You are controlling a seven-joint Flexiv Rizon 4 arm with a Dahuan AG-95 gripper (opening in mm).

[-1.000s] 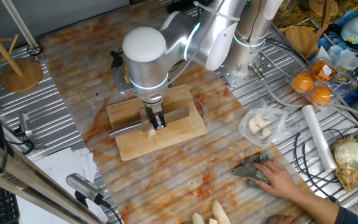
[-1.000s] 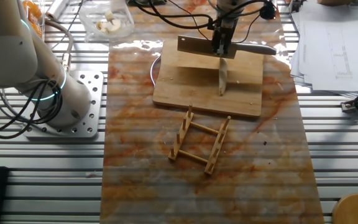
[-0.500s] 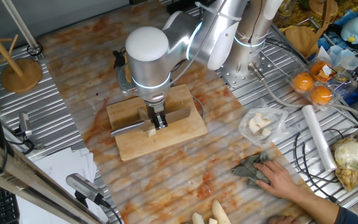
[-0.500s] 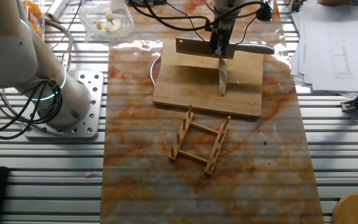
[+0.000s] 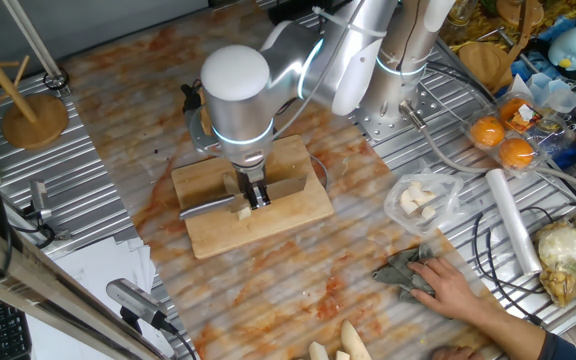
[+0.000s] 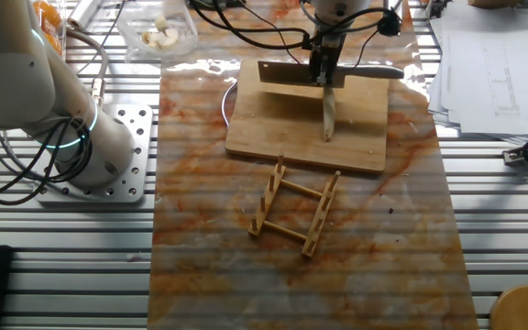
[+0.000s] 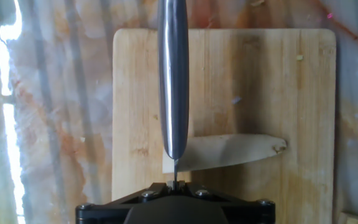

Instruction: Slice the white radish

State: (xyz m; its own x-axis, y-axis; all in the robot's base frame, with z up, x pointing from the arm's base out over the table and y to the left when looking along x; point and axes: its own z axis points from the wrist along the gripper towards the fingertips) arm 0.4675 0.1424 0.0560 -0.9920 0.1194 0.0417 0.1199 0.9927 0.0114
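The white radish (image 7: 229, 151) is a slim cream stick lying across the wooden cutting board (image 7: 291, 81). It also shows in the other fixed view (image 6: 327, 115), and a small bit of it shows in one fixed view (image 5: 244, 212). My gripper (image 6: 324, 69) is shut on a cleaver-like knife. The blade (image 6: 287, 75) is edge-down above the radish's thick end and crosses it at a right angle. In the hand view I see the knife's handle and thin spine (image 7: 174, 74). In one fixed view my gripper (image 5: 253, 192) is over the board (image 5: 268, 225).
A clear bag of pale chunks (image 5: 415, 198) lies to the right. A person's hand holds a grey cloth (image 5: 438, 280) on the table. Thick pale roots (image 5: 333, 345) lie at the front edge. A small wooden rack (image 6: 296, 213) stands beside the board. The arm's base (image 6: 62, 119) is nearby.
The gripper and knife have shifted a little sideways over the board. The radish has not moved.
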